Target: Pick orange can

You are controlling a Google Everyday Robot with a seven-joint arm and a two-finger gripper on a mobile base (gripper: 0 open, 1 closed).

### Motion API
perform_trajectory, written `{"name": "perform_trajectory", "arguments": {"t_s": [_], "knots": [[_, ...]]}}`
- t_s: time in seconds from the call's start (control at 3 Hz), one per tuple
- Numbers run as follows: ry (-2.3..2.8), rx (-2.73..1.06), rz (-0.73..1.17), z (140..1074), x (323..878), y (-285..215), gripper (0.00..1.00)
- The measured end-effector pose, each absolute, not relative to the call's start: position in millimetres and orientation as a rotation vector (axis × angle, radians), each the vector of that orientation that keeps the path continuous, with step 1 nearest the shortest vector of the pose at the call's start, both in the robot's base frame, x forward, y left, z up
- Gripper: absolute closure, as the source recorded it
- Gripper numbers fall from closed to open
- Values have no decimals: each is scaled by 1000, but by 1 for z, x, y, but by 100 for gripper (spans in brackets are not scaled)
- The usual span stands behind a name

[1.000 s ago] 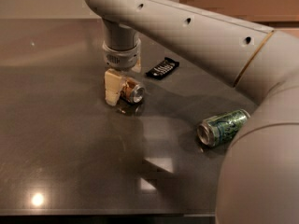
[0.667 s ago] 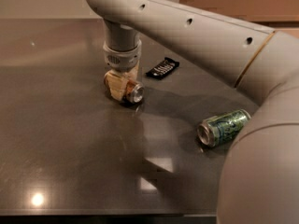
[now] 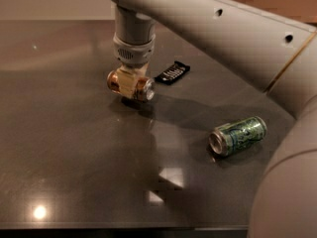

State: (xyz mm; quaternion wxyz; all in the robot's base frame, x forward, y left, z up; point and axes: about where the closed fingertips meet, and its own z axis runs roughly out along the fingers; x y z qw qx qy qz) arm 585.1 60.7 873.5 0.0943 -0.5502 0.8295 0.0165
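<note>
The orange can lies sideways in my gripper, its silver end pointing right and its orange-brown body sticking out on the left. The gripper's cream fingers are shut across the can's middle and hold it just above the dark table, at upper centre-left. The arm comes down from the top right.
A green can lies on its side at the right of the dark table. A small black snack wrapper lies just right of the gripper. My arm's large link fills the right edge. The table's front edge runs along the bottom.
The gripper has risen with the orange can in it; the can has turned from near the table surface to hang sideways clear of it. The green can and wrapper have not moved.
</note>
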Motion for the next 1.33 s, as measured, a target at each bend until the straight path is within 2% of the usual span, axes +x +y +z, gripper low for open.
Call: {"name": "perform_trajectory", "arguments": {"t_s": [0.33,1.0,1.33], "knots": [[2361,-1682,72,909,575,55,100],[2170,-1792,129,969,559,54,100],[2170,-1792,129,969,559,54,100]]}}
